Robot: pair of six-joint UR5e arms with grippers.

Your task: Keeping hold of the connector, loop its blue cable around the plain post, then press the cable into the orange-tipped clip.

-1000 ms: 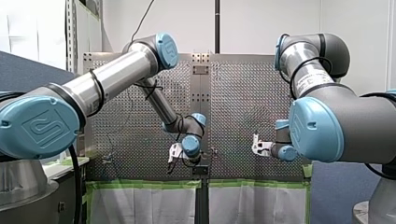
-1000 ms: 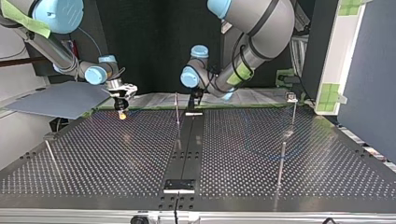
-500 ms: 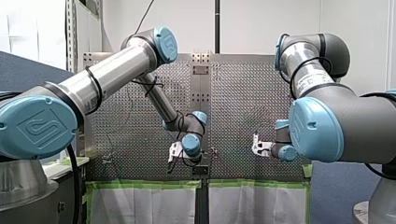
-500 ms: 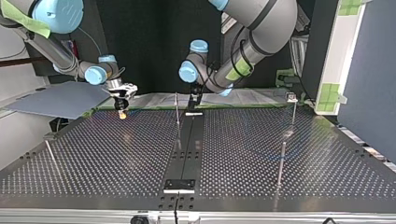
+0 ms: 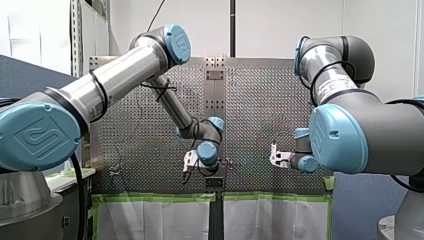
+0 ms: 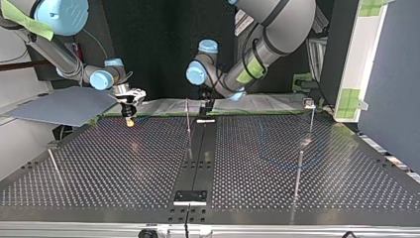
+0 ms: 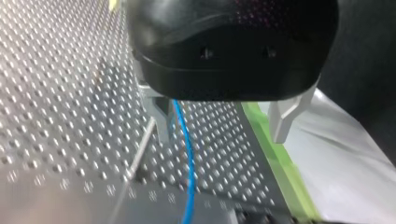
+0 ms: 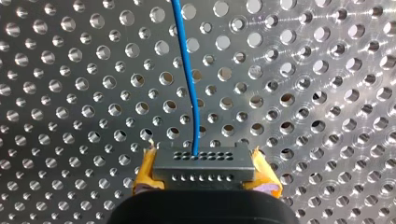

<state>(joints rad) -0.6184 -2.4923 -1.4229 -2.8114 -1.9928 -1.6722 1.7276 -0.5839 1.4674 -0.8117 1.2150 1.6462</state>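
Right gripper (image 8: 201,173) clamped on connector (image 8: 203,161), yellow pads (image 8: 145,173) either side; firm hold anchors cable end while rest gets routed. Blue cable (image 8: 186,79) runs ahead over perforated table (image 8: 303,93). Left gripper (image 7: 222,133) spread apart, cable passing between fingers (image 7: 161,122), close by one, unpinched: likely loose guide. Plain post (image 7: 141,149) just beside that finger; loop not yet made. Orange-tipped clip: cannot pick out.
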